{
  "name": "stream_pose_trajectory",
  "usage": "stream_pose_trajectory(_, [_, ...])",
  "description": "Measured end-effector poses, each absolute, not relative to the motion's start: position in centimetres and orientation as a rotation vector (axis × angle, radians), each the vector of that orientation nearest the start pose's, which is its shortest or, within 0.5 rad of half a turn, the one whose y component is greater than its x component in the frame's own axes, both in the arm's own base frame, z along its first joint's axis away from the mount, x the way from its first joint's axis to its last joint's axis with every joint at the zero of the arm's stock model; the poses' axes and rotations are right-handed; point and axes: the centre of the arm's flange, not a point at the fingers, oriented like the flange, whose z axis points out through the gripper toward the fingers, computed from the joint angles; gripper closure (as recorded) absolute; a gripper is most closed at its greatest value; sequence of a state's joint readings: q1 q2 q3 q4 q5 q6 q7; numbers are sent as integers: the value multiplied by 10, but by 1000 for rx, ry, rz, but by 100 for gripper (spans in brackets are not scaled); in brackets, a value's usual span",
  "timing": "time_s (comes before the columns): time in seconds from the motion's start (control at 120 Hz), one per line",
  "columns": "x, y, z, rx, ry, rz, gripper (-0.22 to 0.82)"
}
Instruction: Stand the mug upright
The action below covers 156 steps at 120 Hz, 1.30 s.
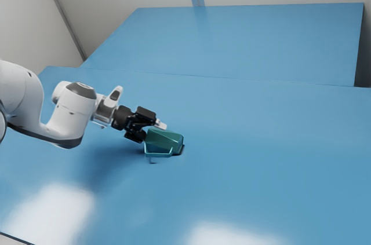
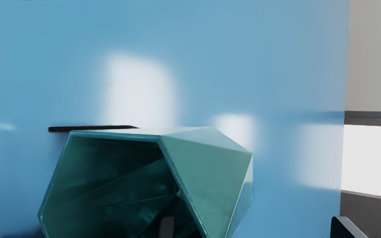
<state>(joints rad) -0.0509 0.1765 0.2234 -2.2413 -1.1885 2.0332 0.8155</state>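
Exterior view: my gripper [image 1: 153,131], fingers spread wide, adjoins the mug [image 1: 167,140], lying sideways on the blue table [image 1: 261,135], long axis roughly level.
Wrist view: mouth toward me, base away; one fingertip [image 2: 166,227] overlaps the opening; a dark strip [image 2: 91,128] borders the rim.

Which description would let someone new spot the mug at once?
On the broad blue table, follow the white arm to its black gripper. There lies the mug, angular and tipped on its side; its glossy teal-green colour sets it apart from both.
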Motion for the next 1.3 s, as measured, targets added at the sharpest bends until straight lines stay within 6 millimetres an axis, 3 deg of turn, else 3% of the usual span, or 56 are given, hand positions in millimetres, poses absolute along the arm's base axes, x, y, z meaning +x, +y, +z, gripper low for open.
stream_pose_trajectory(0.333, [526, 30, 294, 2191, 99, 239, 63])
stream_pose_trajectory(0.475, [526, 28, 295, 2193, 81, 250, 72])
stream_pose_trajectory(0.658, [529, 23, 302, 2197, 48, 266, 75])
stream_pose_trajectory(0.758, [537, 16, 332, 2225, -23, 308, 76])
stream_pose_trajectory(0.85, [552, 12, 372, 2297, -147, 352, 77])
stream_pose_trajectory(0.95, [571, 16, 417, 2488, -384, 349, 77])
stream_pose_trajectory(1.017, [579, 17, 430, 2641, -543, 293, 78])
stream_pose_trajectory(1.142, [585, 14, 407, 2877, -705, 88, 78])
stream_pose_trajectory(1.3, [592, 22, 376, 3052, -633, -15, 78])
